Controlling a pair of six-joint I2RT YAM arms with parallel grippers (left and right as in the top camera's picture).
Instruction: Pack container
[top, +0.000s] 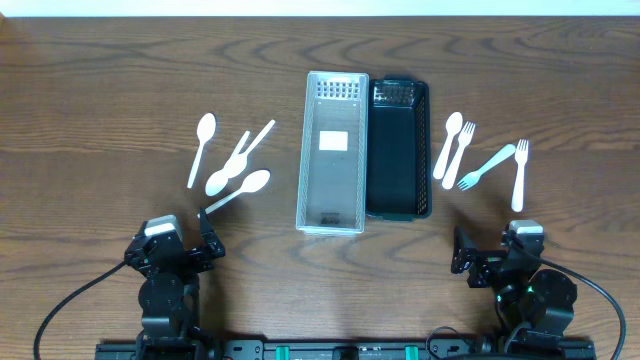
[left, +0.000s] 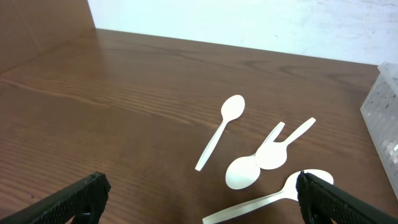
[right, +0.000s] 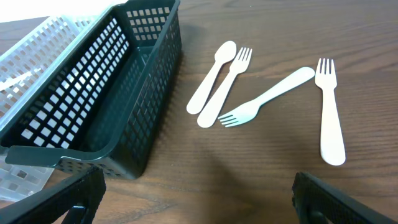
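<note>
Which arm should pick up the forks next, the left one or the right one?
Right. The forks lie right of the black basket, just ahead of the open right tool. The left tool faces only spoons.

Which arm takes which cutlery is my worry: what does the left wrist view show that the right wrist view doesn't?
Only the left wrist: four white spoons, two of them overlapping. Only the right wrist: the black basket, three forks and one spoon. Both: the white basket and the wooden table.
</note>
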